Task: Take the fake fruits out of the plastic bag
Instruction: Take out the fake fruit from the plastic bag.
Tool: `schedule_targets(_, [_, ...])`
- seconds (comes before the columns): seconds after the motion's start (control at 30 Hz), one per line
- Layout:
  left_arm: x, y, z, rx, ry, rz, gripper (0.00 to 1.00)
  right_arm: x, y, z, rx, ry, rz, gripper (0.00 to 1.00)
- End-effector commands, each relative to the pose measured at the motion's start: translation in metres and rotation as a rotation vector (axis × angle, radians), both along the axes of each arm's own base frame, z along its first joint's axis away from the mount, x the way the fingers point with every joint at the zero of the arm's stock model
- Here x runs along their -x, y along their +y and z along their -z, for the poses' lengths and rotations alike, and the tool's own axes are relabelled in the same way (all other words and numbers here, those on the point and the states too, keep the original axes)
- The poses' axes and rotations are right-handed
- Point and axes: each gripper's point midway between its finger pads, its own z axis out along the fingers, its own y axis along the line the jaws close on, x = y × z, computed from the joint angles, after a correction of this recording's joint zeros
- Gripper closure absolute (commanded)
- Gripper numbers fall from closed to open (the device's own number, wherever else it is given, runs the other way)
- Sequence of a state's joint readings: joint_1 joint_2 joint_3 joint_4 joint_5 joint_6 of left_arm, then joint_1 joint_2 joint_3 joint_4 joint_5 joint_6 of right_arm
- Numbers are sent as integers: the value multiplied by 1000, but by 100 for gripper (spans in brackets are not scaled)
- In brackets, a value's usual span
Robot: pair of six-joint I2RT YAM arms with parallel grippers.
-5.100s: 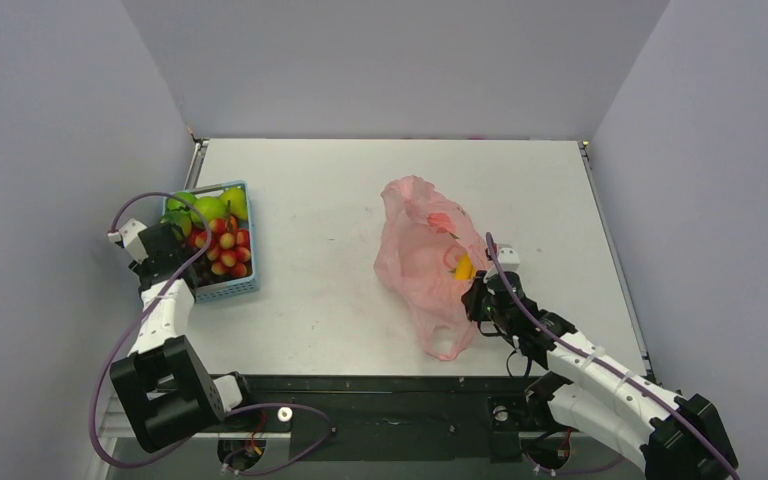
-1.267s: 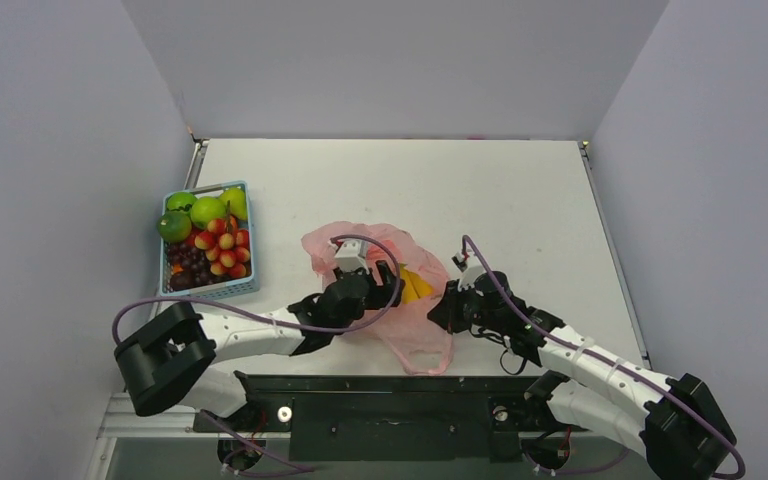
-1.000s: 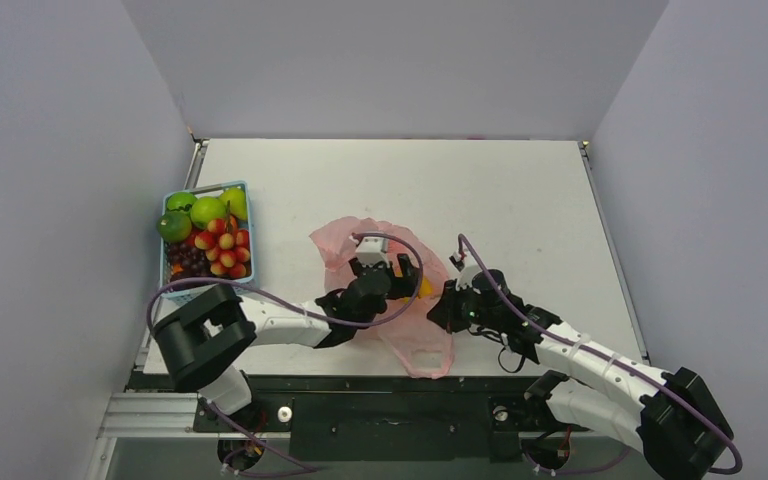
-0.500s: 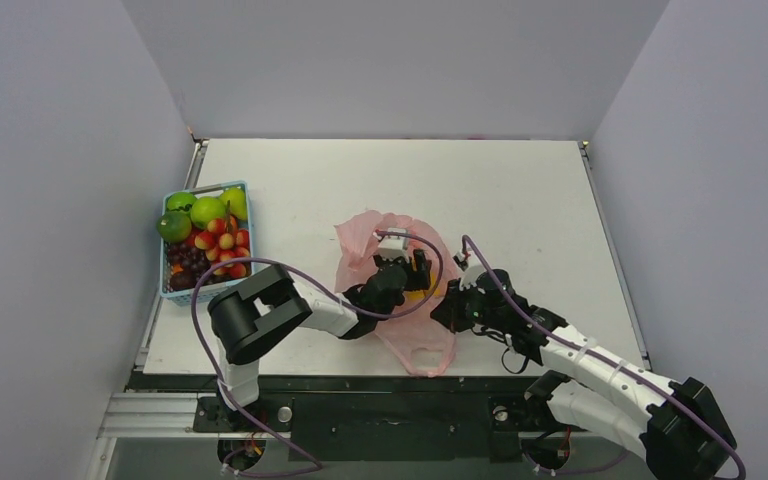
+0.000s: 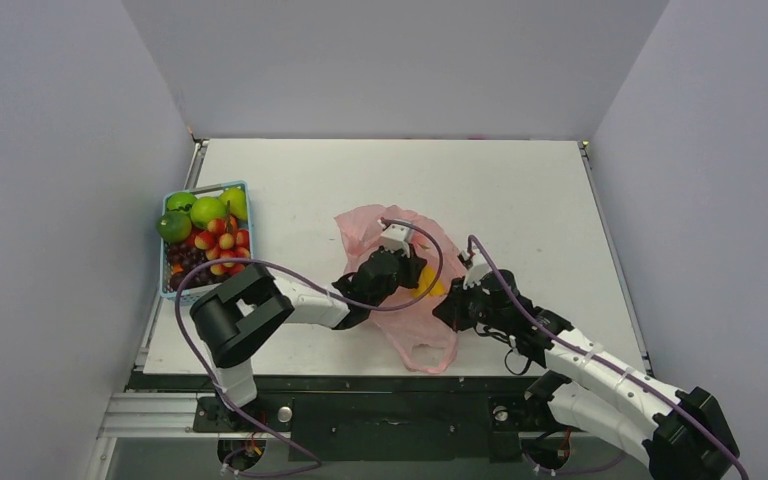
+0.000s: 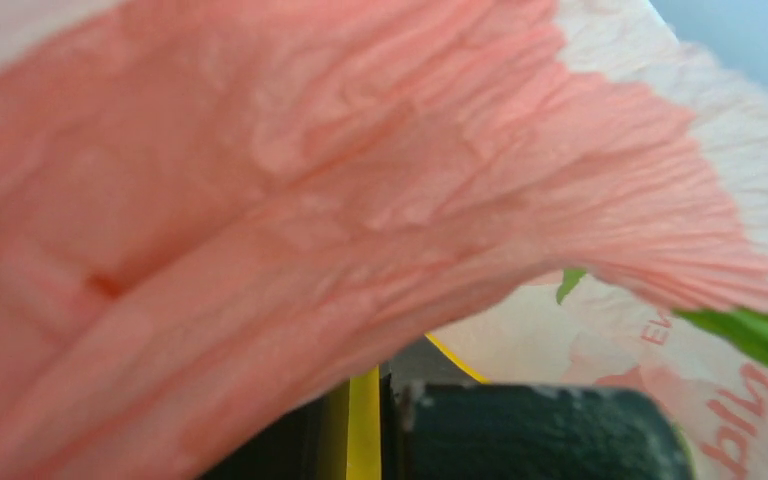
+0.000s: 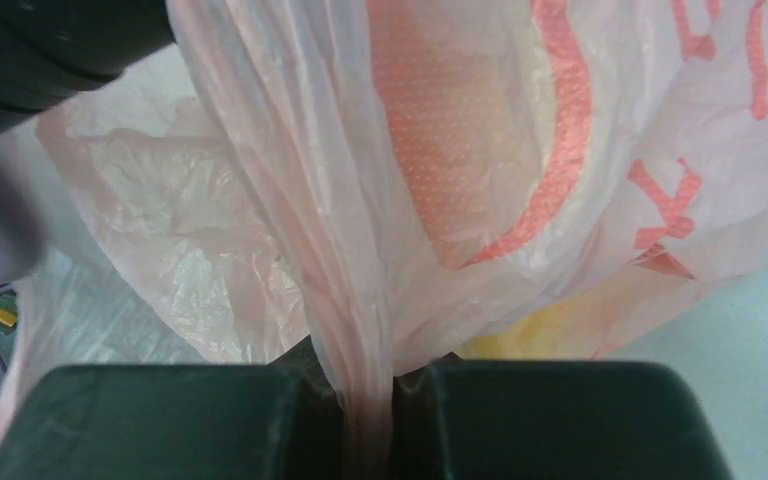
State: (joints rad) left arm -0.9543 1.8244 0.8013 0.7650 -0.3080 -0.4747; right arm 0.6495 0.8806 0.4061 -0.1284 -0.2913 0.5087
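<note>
From the top camera I see the pink bag (image 5: 360,232) lying in the middle of the table (image 5: 520,190). It is well apart from the blue basket (image 5: 250,240) on the left, which holds green apples (image 5: 208,210) and a bunch of little red and yellow balls (image 5: 222,245). My left gripper (image 5: 412,275) reaches into the bag, and a bit of yellow, the bananas (image 5: 428,288), shows just beside it. My right gripper (image 5: 457,305) sits at the bag's right side. In the left wrist camera, pink plastic fills nearly everything and droops over the gripper. At the bottom the fingers (image 6: 540,430) are squeezed together with a thin strip of yellow between them, so I think this hand has clamped onto the bananas. In the right wrist camera the fingers (image 7: 560,420) are pinched tight on a fold of the bag, and a yellow blur shows through the thin plastic on the right. The bananas look hard, shiny and light, so I think they could slip. The best place to hold them is across the thick middle of the bunch, not a tip. The bag is soft, thin and crinkly and will likely cling and drag along. It is best held by a bunched fold while the fruit is pulled out slowly.
</note>
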Motion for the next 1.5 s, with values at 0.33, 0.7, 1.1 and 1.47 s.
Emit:
schedule_targets(0.33, [9, 26, -121, 120, -62, -44, 100, -15, 0, -2, 2, -38, 40, 100])
schedule_targets(0.7, [-12, 58, -160, -163, -289, -182, 100, -11, 2, -1, -15, -31, 22, 100])
schedule_targets(1.1, [-6, 78, -187, -61, -387, -299, 100, -5, 8, 5, -26, 3, -13, 100])
schedule_targets(1.47, [4, 55, -179, 75, -196, -163, 100, -24, -6, -2, 23, -29, 109, 100])
